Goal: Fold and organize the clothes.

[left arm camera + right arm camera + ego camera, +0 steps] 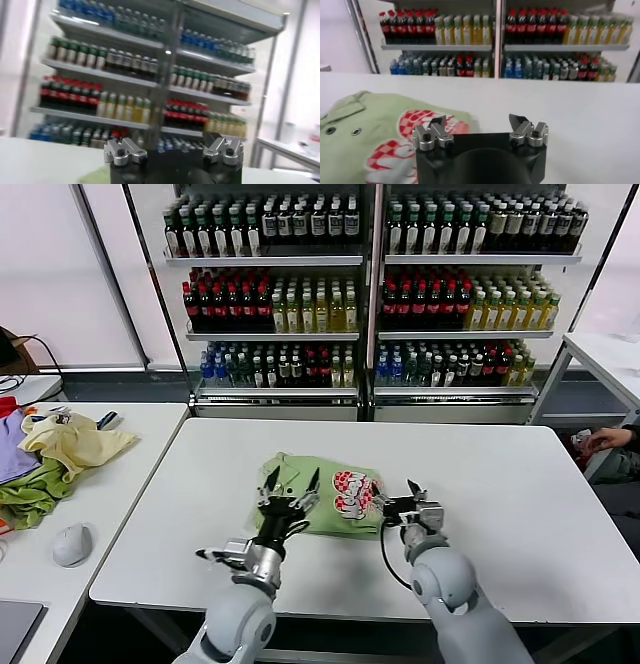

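Shelves of bottled drinks (370, 284) fill the wall behind a white counter (500, 484) in the head view. On the counter a light-green shirt (300, 504) lies already gathered into a compact, partly folded bundle, its red-and-white print (352, 492) turned up. The left claw (289, 481) is up high in front of the shirt's left half, fingers spread wide with nothing between them. The right claw (397, 502) sits at the shirt's right edge, right beside the print, also spread and empty. On a side counter (120, 484) well off to the left claw's side, a pale yellow garment (75, 442) and other clothes are heaped.

From the left wrist view, the left claw (172, 150) is seen pointing level toward the shelves, its fingers apart and holding nothing; only a sliver of green cloth shows beneath it.

From the right wrist view, the right claw (480, 134) is seen open and empty, with the shirt (375, 130) lying just beside and below it, collar, buttons and print visible.

A folding step is judged to be under way, between grasps. A further fold would call for both claws to be lowered onto an edge of the cloth and closed there before it is lifted across.
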Motion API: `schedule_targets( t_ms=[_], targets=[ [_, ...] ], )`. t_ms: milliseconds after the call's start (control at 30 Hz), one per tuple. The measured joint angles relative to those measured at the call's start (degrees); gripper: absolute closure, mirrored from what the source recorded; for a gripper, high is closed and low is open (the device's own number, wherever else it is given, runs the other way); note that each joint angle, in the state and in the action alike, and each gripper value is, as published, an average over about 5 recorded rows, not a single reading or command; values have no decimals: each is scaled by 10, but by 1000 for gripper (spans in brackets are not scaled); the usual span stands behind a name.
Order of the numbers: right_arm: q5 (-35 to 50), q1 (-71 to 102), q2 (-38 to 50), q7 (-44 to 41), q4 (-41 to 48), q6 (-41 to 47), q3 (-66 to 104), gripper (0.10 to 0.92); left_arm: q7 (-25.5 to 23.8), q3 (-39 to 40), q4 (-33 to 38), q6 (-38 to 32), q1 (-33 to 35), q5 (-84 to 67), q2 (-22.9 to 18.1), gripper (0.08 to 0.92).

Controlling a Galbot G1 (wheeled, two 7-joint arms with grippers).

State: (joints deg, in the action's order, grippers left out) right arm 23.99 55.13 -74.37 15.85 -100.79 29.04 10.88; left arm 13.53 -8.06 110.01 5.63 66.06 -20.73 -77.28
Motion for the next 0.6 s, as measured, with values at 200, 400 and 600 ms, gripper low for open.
schedule_targets(
  t_ms=[200, 400, 600],
  targets=[
    [14, -34, -37, 24, 57, 6, -25, 203, 5, -32, 31, -7, 53, 11, 8, 177],
    [29, -57, -59, 46, 103, 5, -35, 275, 7, -47, 50, -14, 83, 15, 11, 177],
    [36, -74, -66, 53, 133, 0, -38, 447, 8, -52, 57, -19, 97, 18, 14, 177]
  ],
)
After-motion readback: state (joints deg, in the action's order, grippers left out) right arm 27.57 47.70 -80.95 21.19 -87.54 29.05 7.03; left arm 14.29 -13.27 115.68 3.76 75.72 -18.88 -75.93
